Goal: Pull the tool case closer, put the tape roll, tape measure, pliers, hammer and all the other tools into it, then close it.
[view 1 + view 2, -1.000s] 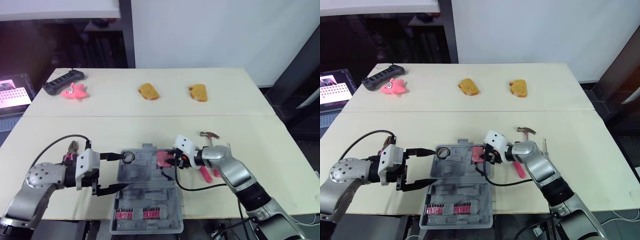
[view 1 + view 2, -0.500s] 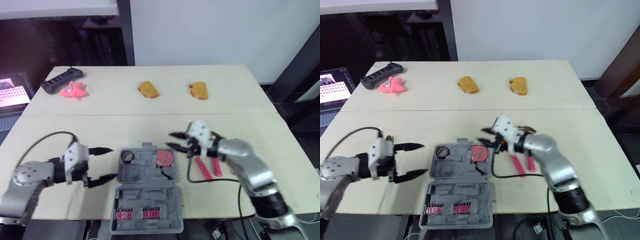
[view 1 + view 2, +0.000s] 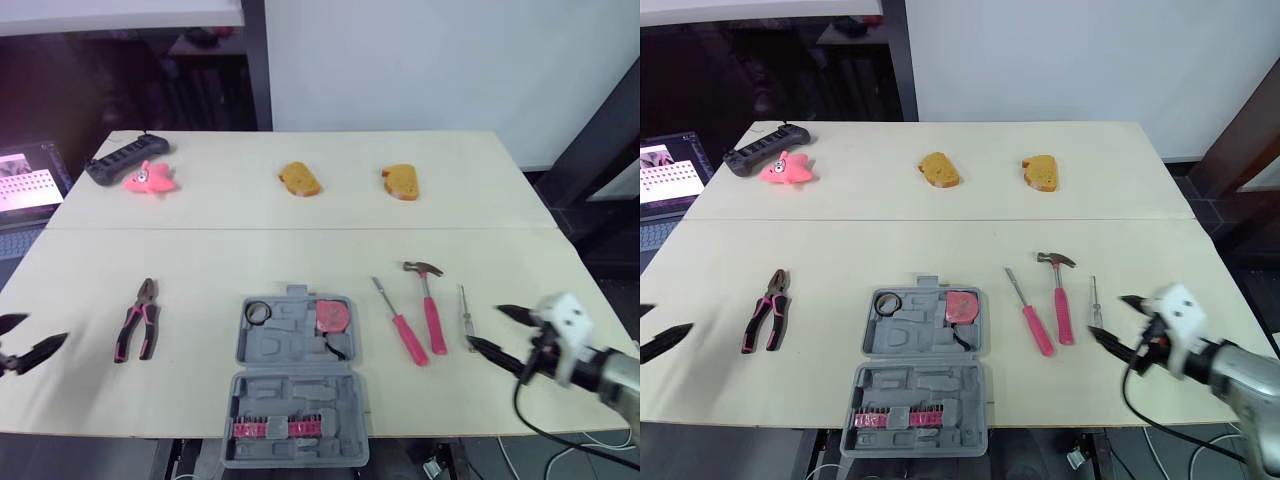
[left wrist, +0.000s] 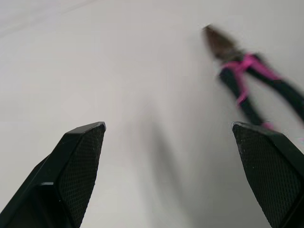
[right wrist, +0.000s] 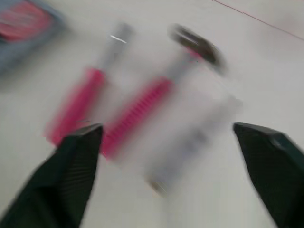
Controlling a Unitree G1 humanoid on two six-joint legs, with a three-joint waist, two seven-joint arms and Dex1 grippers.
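Note:
The grey tool case (image 3: 296,352) lies open near the table's front edge. A red tape measure (image 3: 332,313) and a black tape roll (image 3: 258,312) sit in its upper half. Pink-handled pliers (image 3: 135,320) lie left of the case, and show in the left wrist view as pliers (image 4: 251,80). Right of the case lie a pink screwdriver (image 3: 400,322), a hammer (image 3: 430,305) and a thin metal tool (image 3: 466,318). My left gripper (image 3: 25,337) is open and empty at the far left edge. My right gripper (image 3: 490,327) is open and empty just right of the thin tool.
At the back of the table are a black power strip (image 3: 125,160), a pink toy (image 3: 150,180) and two bread pieces (image 3: 299,180) (image 3: 400,183). A laptop (image 3: 25,185) stands off the table's left side. A row of pink bits (image 3: 272,429) sits in the case's near half.
My right gripper let go of the tape measure in the case, opened and drew back to the right. My left gripper pulled away from the case to the far left.

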